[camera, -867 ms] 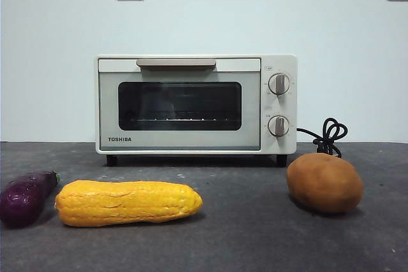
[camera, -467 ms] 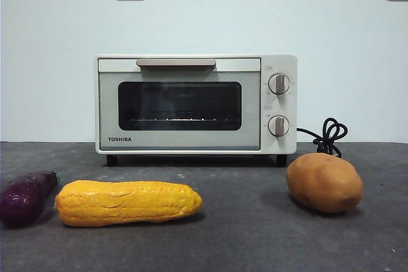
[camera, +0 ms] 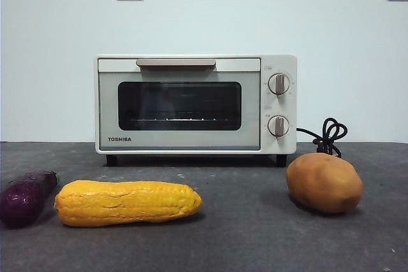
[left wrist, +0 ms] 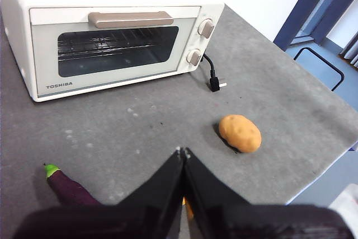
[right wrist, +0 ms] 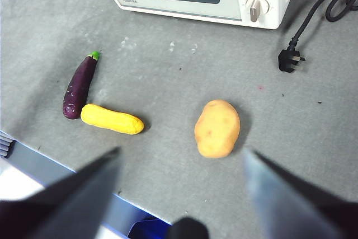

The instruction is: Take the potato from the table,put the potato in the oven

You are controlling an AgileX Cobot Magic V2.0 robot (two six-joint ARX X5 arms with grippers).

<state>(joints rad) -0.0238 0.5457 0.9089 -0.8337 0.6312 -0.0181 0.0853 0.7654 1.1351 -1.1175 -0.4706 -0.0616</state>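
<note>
Potato (camera: 324, 183): bare table (camera: 255, 234) all round it, nothing touching, open from above | corn (camera: 127, 202) and eggplant (camera: 25, 197): well apart from it, toward the table's other side | oven (camera: 196, 104): door closed, blocking the cavity | cord (camera: 326, 137): beside oven, behind potato.
</note>
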